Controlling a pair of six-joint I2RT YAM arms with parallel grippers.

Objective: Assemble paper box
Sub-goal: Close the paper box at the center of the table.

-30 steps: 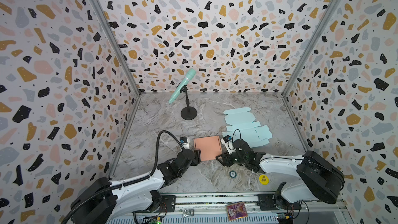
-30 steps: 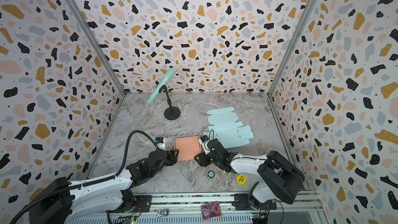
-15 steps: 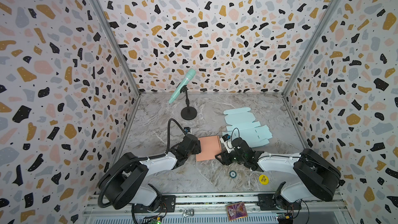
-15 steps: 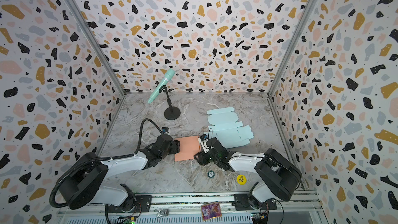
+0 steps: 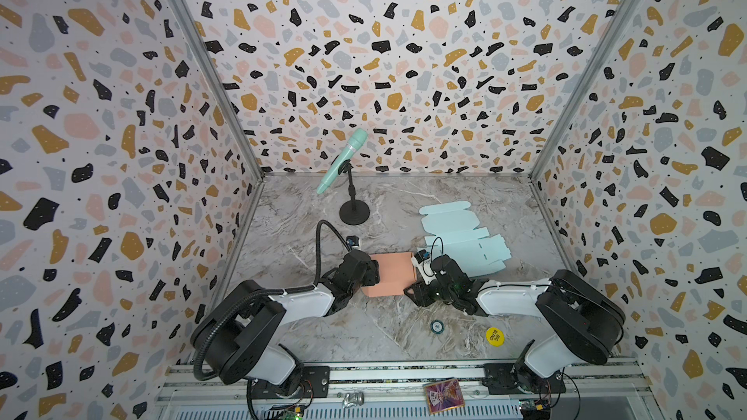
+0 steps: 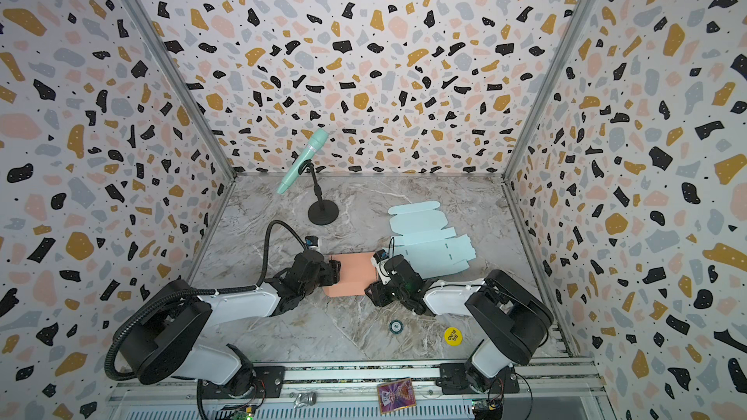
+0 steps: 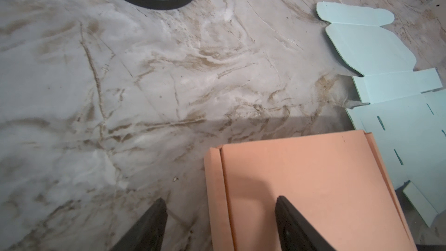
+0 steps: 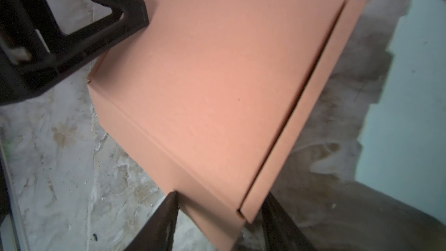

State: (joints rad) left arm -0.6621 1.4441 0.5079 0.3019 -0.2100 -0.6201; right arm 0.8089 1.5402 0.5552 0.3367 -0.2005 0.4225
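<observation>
Salmon box [image 5: 390, 276], corner visible between right tool [image 8: 218, 216] fingers.

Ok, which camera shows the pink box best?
The right wrist view: the box fills the frame, lid seam and corner sharp. The left wrist view crops it. Both top views show it small, between the arms.

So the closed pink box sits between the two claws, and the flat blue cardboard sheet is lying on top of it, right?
Not quite. The flat blue cardboard sheet is not on top of the pink box; it lies on the table beside it, off toward the right arm's side. Both top views show the box's lid bare. The rest holds: the closed box sits between the left claw and the right claw.
</observation>
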